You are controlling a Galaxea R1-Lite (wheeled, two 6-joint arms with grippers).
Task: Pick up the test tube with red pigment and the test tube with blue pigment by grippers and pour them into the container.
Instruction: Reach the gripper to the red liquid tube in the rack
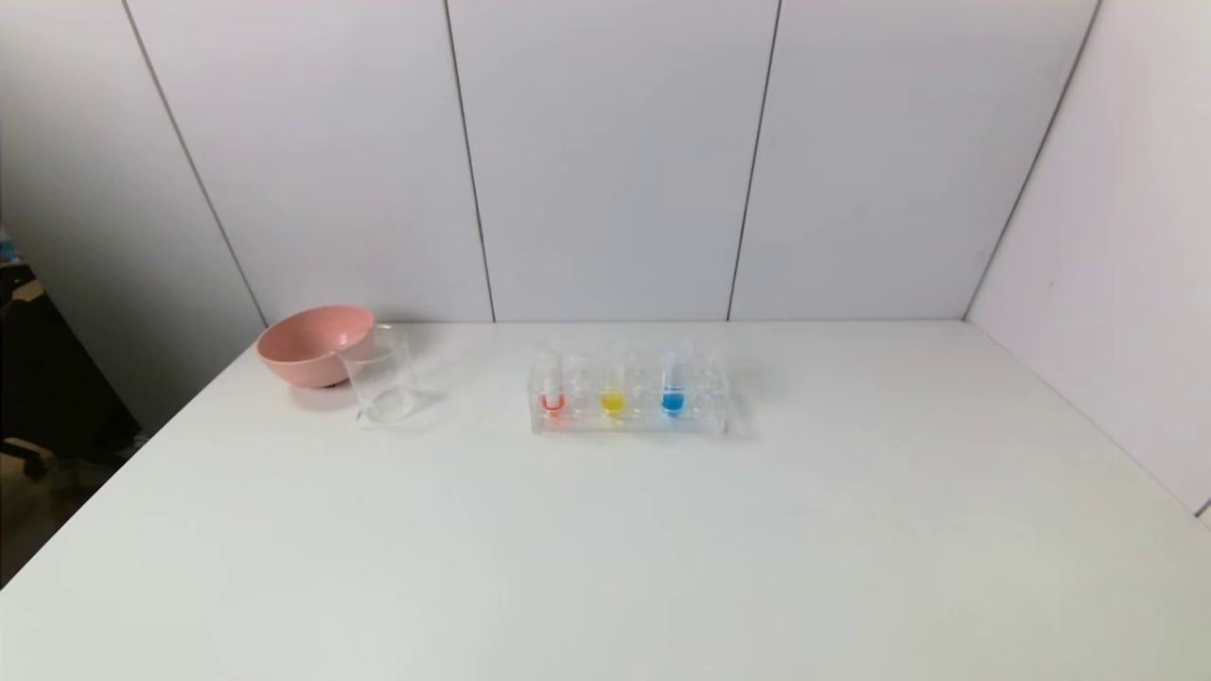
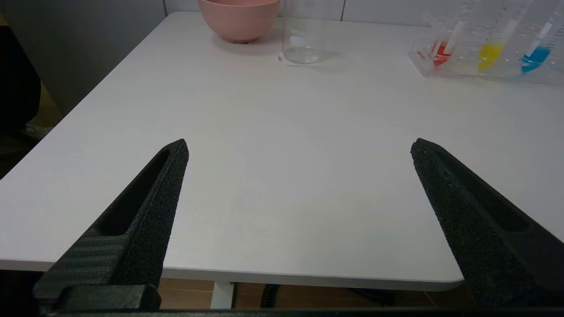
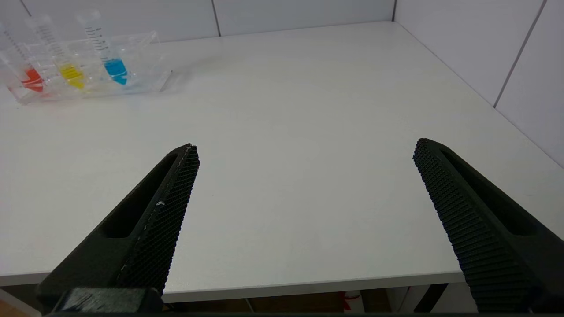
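We have both grippers held back at the near edge of the white table (image 1: pixel 851 530), outside the head view, each spread wide with nothing between its fingers: the left gripper (image 2: pixel 299 149) on our left, the right gripper (image 3: pixel 306 152) on our right. The clear tube rack (image 1: pixel 629 395) sits ahead at mid-table, its tubes standing upright. The test tube with red pigment (image 1: pixel 552 383) is in the rack's left end, so we judge our left arm the nearer one; the test tube with blue pigment (image 1: pixel 674 380) stands toward the right end, nearer our right arm. Between them is a yellow-tipped tube (image 1: pixel 612 386). The glass beaker (image 1: pixel 380 373) stands left of the rack, just before the pink bowl (image 1: pixel 312 344).
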